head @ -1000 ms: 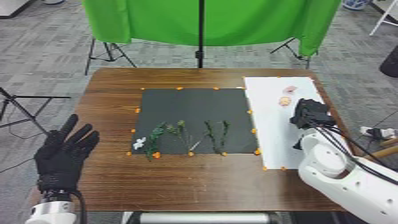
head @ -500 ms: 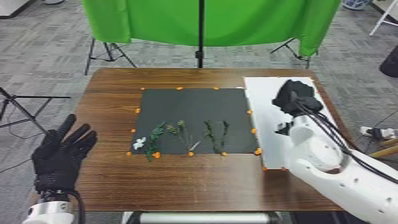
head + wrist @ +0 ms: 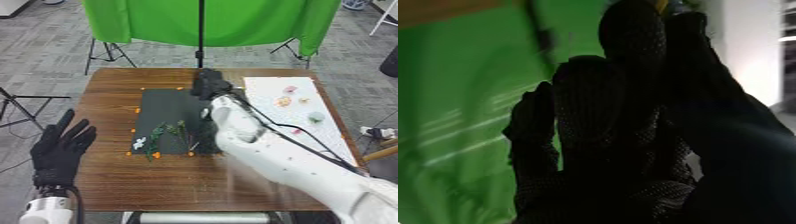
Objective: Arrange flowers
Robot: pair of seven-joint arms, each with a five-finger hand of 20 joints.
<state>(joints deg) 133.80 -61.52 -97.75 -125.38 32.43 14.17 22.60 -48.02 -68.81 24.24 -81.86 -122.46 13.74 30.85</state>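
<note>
While near the dark mat (image 3: 162, 107), right hand (image 3: 210, 85), grip unclear; left hand (image 3: 59, 157), fingers wide.

Left hand (image 3: 59, 157), fingers (image 3: 64, 122) spread; right arm (image 3: 266, 152) outstretched

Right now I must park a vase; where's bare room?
Bare: tabletop between the dark mat and near edge; the mat's far part, left of the right hand. Busier: mat's near half, by stems; the white sheet, by flower heads.
</note>
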